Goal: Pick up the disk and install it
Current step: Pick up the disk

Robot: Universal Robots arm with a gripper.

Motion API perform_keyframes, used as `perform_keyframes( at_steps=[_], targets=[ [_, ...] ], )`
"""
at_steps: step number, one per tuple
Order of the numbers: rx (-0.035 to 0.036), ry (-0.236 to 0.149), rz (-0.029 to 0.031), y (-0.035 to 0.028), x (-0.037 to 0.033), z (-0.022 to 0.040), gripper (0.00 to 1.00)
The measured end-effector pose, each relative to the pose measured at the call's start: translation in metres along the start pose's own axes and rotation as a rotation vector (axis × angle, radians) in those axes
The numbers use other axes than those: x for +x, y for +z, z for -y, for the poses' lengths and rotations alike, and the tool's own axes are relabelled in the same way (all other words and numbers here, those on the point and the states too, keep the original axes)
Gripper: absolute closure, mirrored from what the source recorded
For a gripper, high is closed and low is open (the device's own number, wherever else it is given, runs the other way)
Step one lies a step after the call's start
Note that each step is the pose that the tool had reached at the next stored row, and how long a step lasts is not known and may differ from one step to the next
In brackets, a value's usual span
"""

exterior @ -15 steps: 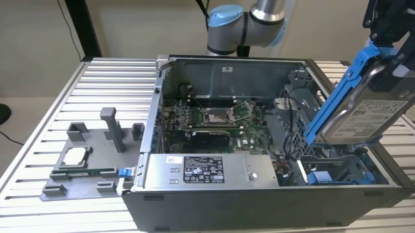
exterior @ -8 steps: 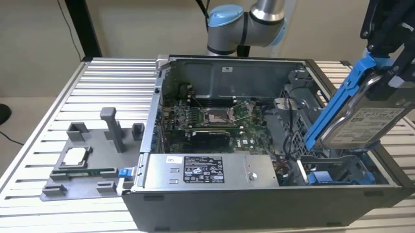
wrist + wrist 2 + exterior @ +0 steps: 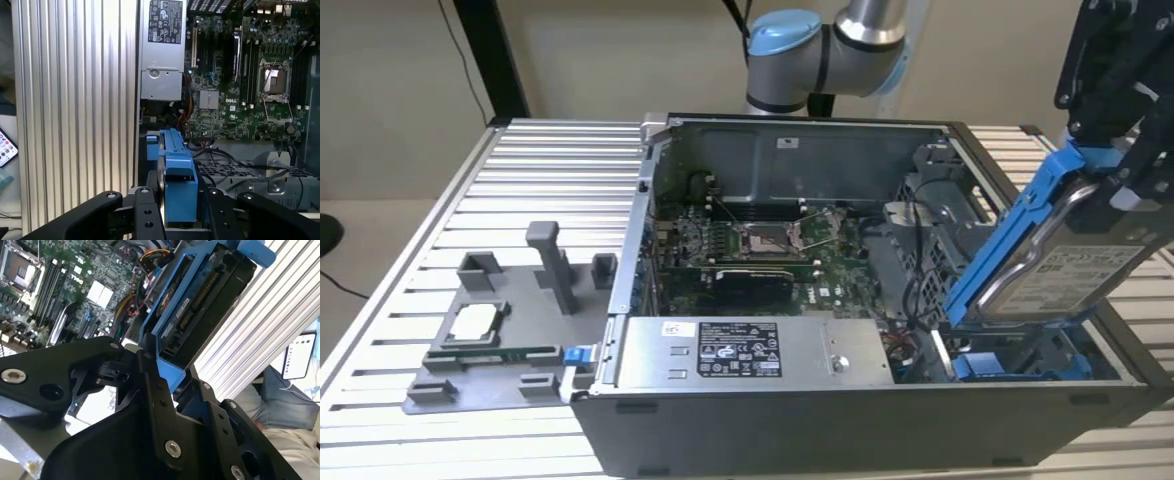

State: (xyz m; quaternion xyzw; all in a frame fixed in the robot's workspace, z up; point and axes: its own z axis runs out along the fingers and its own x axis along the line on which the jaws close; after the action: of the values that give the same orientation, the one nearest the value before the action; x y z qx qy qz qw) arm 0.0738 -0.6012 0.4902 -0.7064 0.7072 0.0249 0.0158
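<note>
- Clamping with the gripper [image 3: 1121, 185], fingers closed narrowly on the blue carrier rails of the disk [image 3: 1067, 270]; showing the same grasp in both wrist views.
- Holding the disk on edge and tilted, lower end reaching toward the drive bay [image 3: 1027, 365] in the open computer case [image 3: 854, 420], at the exterior view's right.
- Judging pick-up done, installing under way, disk not yet seated.
- Calling for rails squared to the bay's guides, clear of the cables [image 3: 220, 152] nearby.
</note>
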Motion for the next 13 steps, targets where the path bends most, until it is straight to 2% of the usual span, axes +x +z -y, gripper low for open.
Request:
perform_keyframes(
  at_steps=[8,13],
  targets=[
    [0.0006,0.0,0.0,0.0143,0.0028,0.0031,1.0],
    [0.0006,0.0,0.0,0.0233,0.0034,0.0091,1.0]
  ],
)
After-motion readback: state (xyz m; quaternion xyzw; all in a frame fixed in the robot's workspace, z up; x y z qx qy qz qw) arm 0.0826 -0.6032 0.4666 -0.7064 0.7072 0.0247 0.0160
